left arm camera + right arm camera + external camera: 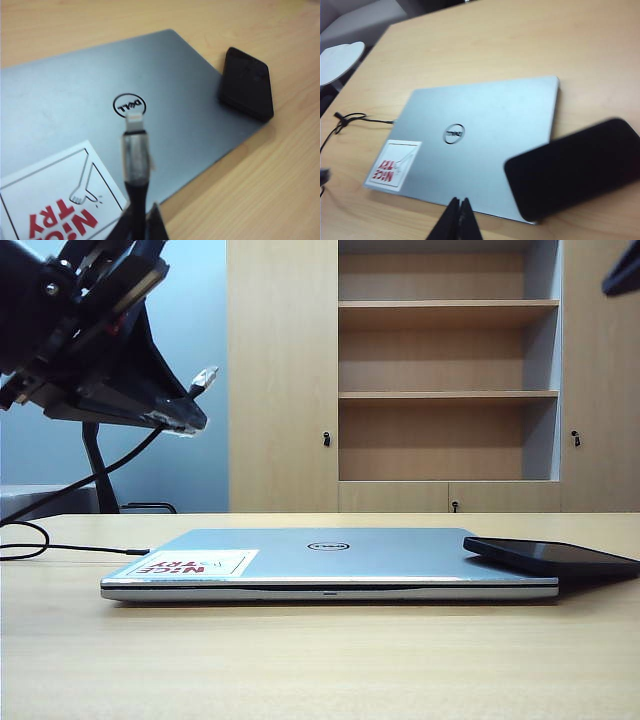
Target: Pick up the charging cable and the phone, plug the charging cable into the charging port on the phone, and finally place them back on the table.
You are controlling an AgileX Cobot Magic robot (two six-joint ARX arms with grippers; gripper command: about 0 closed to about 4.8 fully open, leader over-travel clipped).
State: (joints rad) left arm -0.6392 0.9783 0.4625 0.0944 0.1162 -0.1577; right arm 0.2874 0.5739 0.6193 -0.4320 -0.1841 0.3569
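While the exterior view keeps the closed silver laptop (330, 562) in the middle of the table (320, 660), the left gripper (185, 415) hangs in the upper left of the frame, clamped on the charging cable (100, 475), whose silvery plug points up and to the right above the fingers. The cord runs down to the tabletop and loops at the left edge. The phone (550, 556) lies at the right, its near end propped on the laptop's right corner. Only a dark scrap of the right arm shows in the upper right corner.

From the left wrist view, the plug (134, 122) stands out of the closed left gripper (140, 220) at bottom centre, over the laptop's logo; the phone (247, 84) sits at upper right, across the lid's corner.

From the right wrist view, the right gripper (457, 217) at bottom centre has its jaws pressed together on nothing, above the laptop's near edge. The phone (575, 167) fills the lower right; the cord (350, 120) trails at the left.
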